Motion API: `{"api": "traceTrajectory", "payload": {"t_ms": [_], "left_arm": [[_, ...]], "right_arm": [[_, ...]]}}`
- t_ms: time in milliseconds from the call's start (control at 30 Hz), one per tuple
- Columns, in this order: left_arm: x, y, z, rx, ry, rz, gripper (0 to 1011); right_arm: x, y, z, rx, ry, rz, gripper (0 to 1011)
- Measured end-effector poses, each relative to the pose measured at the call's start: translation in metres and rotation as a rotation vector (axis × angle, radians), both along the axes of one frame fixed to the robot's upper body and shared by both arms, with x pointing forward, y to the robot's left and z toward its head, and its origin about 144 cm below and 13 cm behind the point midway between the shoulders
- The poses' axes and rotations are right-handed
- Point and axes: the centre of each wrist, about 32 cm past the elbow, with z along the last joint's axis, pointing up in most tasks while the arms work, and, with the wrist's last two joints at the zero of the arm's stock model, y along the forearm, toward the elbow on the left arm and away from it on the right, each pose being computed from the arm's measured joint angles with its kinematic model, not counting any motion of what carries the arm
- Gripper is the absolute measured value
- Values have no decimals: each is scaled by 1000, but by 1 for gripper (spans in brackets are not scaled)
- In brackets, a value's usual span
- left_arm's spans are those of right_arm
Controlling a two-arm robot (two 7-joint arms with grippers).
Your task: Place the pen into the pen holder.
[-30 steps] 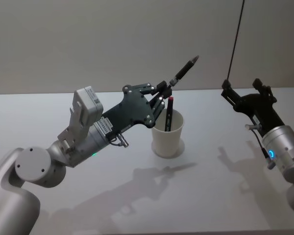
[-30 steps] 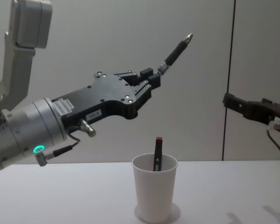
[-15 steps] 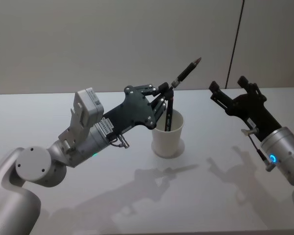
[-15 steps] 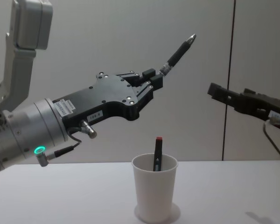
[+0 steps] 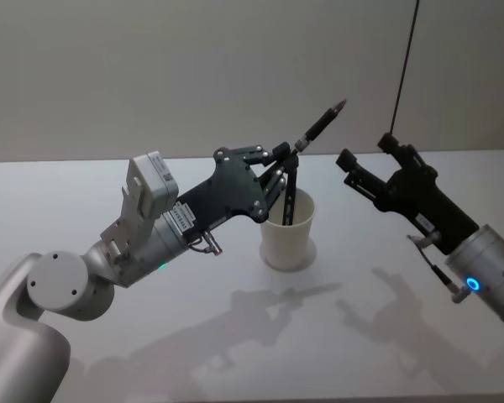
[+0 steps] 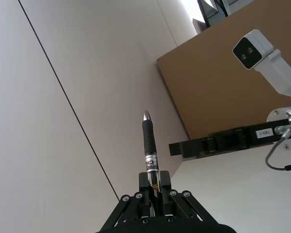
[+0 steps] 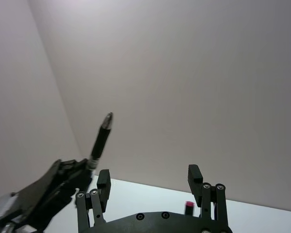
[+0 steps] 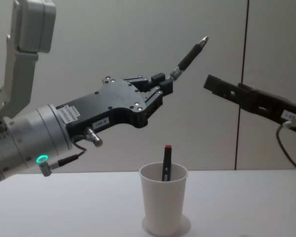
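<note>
The pen holder (image 8: pixel 163 207) reads as plain white paper, matt, with a smooth wall and a rolled rim. The pen (image 8: pixel 190 53) has a black, rubbery-looking textured grip, a shiny metal tip and a glossy silvery printed band lower down. The left gripper (image 8: pixel 164 81) and right gripper (image 5: pixel 367 151) are matt black plates, metal or hard plastic, can't tell which, dotted with bright screw heads. The wrist barrel (image 8: pixel 34 138) behind looks like satin silver-grey metal, and the shoulder shell (image 5: pixel 46 311) is smooth light-grey plastic with a soft sheen. The table (image 5: pixel 235 353) is smooth, matt white. The second pen (image 8: pixel 166 163) in the cup looks plastic, black with a red cap.
</note>
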Motion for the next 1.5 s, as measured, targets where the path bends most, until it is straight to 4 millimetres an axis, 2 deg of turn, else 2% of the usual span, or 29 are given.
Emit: {"api": "traceTrajectory", "payload": {"t_ms": [533, 1467, 1500], "left_arm": [[0, 0, 0, 1, -1, -1, 144], [0, 0, 0, 1, -1, -1, 144], [0, 0, 0, 1, 0, -1, 144]], "right_arm": [[0, 7, 2, 114, 41, 181, 1001], [19, 37, 13, 238, 91, 248, 1001], [19, 37, 13, 240, 91, 248, 972]]}}
